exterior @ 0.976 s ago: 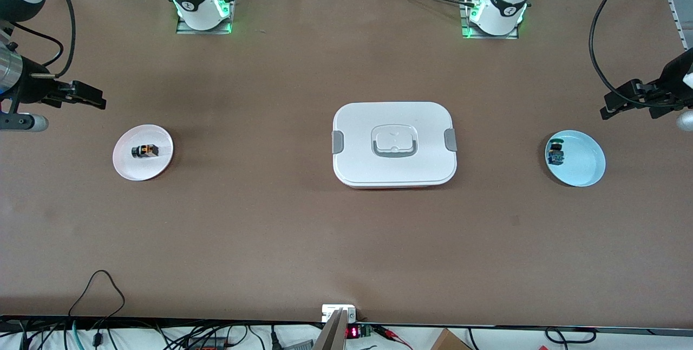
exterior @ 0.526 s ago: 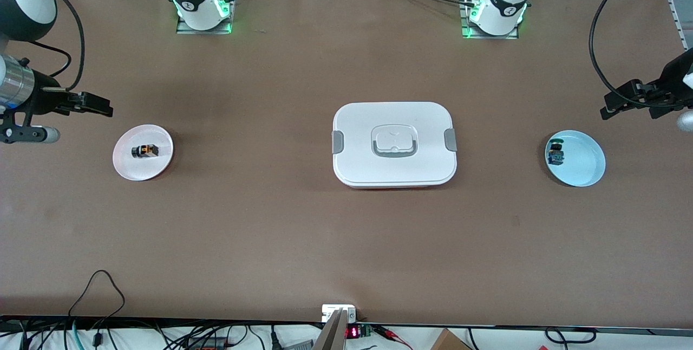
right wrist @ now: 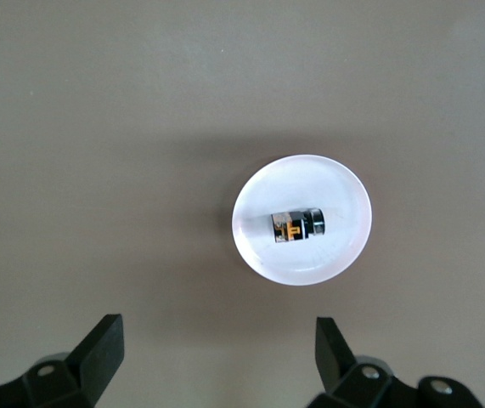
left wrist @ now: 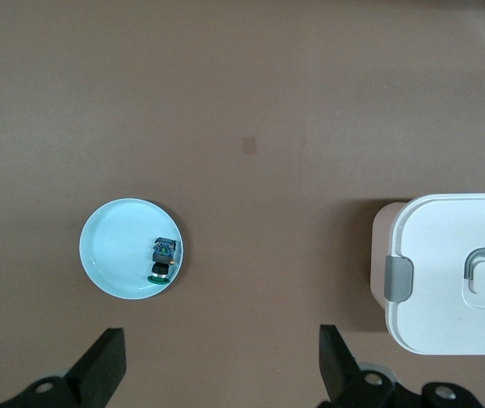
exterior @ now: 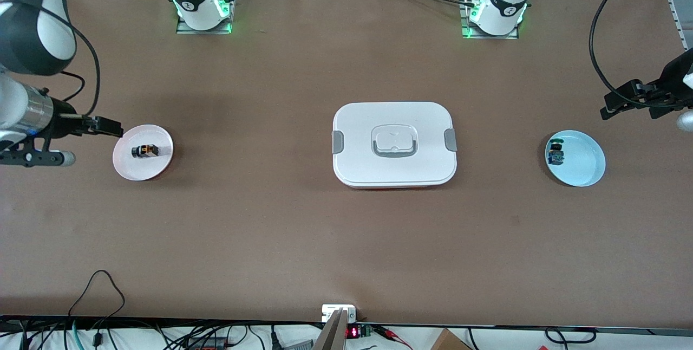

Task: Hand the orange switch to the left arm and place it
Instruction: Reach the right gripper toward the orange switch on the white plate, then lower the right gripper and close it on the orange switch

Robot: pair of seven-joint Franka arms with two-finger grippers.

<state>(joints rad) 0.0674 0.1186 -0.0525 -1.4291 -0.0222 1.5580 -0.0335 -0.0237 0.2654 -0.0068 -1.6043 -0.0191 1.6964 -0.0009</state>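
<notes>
- Lying untouched: the orange switch [exterior: 145,150] rests on a pinkish-white plate [exterior: 162,163] toward the right arm's end of the table, well apart from the box [exterior: 394,117].
- Box: closed, at the middle of the table, between the two plates; nothing touches it.
- Right gripper [exterior: 106,126]: hangs over the table just beside the plate's rim, on the side toward the table's end edge; fingers spread wide and empty, seen in the right wrist view [right wrist: 215,347].
- Left gripper [exterior: 622,102]: waits near the left arm's end edge, over the table just beside the light-blue plate [exterior: 587,174]; fingers wide apart, holding nothing, per the left wrist view [left wrist: 218,367].
- Progress, as I judge it: nothing done yet; pickup, handover between arms, passage round the box and set-down all remain.
- Right wrist view: the switch's orange marking and its lengthwise lie on the plate.
- Left wrist view: the blue component with green cap [left wrist: 163,259] near the blue plate's rim, plus one grey clip [left wrist: 398,280] of the box.
- Front view only: both plates, box and both arms together.
</notes>
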